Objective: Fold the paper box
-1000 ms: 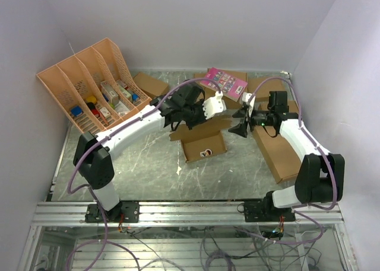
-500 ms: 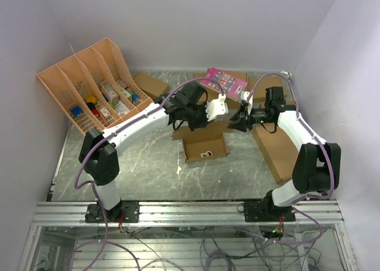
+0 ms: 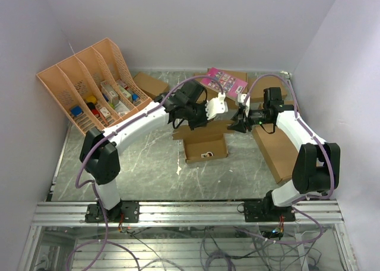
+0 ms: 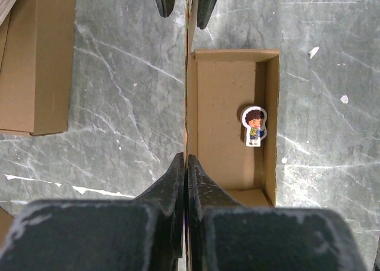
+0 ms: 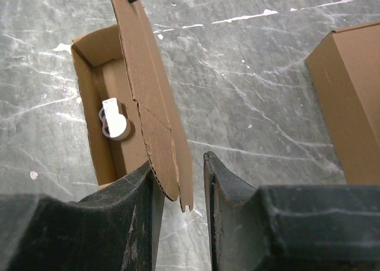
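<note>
Left gripper (image 4: 185,164): jaws fully closed on the paper box (image 4: 224,99), pinching the upright lid flap (image 5: 148,87) at its near end. In the left wrist view the flap runs edge-on from between the fingertips up the frame.

Right gripper (image 5: 178,164): jaws partly closed, astride the flap's opposite end. One finger (image 5: 139,206) lies against the cardboard. The other finger (image 5: 222,194) sits just beside the flap's notched tab, with a sliver of marble showing between them. Cannot tell whether this is a firm grip.

Paper box position: middle of the grey marble-pattern table (image 3: 130,164), between the two grippers. Its tray is open upward and rests on the table. The lid flap stands roughly upright along the tray's long side farthest from the arm bases, leaning slightly over the tray in the right wrist view. End walls of the tray are up.

Contents: one small cartoon-boy cutout (image 4: 254,126) stands upright on the tray floor, near the wall opposite the flap.

Surroundings: large flat brown box (image 3: 276,149) to the right of the tray, under the right arm. A brown box bearing a pink card (image 3: 224,81) sits at the back. An orange file rack (image 3: 89,87) holding small items stands at back left.
</note>
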`<state>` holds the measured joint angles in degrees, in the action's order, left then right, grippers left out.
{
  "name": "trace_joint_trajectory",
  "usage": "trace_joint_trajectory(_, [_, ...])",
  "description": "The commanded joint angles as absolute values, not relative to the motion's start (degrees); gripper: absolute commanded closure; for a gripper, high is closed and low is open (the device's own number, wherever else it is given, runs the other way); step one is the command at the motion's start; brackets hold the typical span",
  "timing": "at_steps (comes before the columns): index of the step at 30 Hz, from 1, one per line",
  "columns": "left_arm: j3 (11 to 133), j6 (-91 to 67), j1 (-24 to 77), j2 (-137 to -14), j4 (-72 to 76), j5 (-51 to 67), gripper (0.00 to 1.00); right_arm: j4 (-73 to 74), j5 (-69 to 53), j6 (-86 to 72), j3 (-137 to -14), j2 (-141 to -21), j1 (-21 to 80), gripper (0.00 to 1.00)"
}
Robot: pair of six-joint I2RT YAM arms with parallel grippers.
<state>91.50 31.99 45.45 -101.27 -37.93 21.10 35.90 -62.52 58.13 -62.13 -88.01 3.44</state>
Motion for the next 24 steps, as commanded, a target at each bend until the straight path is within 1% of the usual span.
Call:
trace_joint_trajectory(1, [93.56, 32.69, 44.90, -101.47, -38.03, 23.39, 0.93, 36.03, -61.53, 59.06, -61.52, -87.64, 3.82, 0.71])
trace_joint_trajectory(8, [93.69, 32.61, 44.53, -101.34, -37.57, 23.69, 0.93, 36.03, -60.78, 59.42, -61.08, -87.60, 3.93, 0.80])
trace_joint_trajectory(10, [93.61, 32.40, 44.55, -101.29, -37.30, 23.64, 0.93, 36.12, -60.74, 59.65, -61.13, -87.78, 4.19, 0.85])
trace_joint_trajectory(13, [92.75, 31.09, 44.46, -100.91, -35.86, 22.44, 0.91, 36.45, -60.57, 60.05, -61.34, -87.89, 4.23, 0.99])
trace_joint_trajectory(14, [92.21, 29.68, 44.28, -100.64, -34.97, 21.53, 0.78, 36.79, -60.56, 60.22, -61.35, -87.89, 4.20, 1.00])
trace_joint_trajectory(15, [91.59, 27.52, 43.99, -100.05, -34.22, 20.43, 0.68, 36.93, -60.51, 60.43, -61.28, -87.78, 4.27, 1.00])
trace_joint_trajectory(16, [90.74, 25.60, 43.48, -99.26, -33.45, 19.64, 0.61, 37.03, -60.43, 60.55, -61.25, -87.80, 4.20, 1.00])
trace_joint_trajectory(18, [85.75, 20.14, 40.97, -95.93, -29.53, 20.50, 0.52, 37.47, -60.22, 60.77, -61.17, -87.72, 4.22, 1.00])
trace_joint_trajectory(21, [72.15, 10.42, 33.90, -86.37, -16.94, 28.61, 0.35, 39.20, -60.19, 61.93, -61.73, -88.16, 4.20, 1.00])
trace_joint_trajectory(22, [66.19, 6.75, 30.28, -82.31, -9.35, 33.56, 0.31, 40.54, -60.48, 62.67, -62.18, -88.51, 4.17, 1.00])
trace_joint_trajectory(24, [55.38, -0.37, 26.08, -74.39, 1.87, 38.89, 0.28, 42.71, -60.81, 64.28, -63.14, -89.42, 4.17, 1.00])
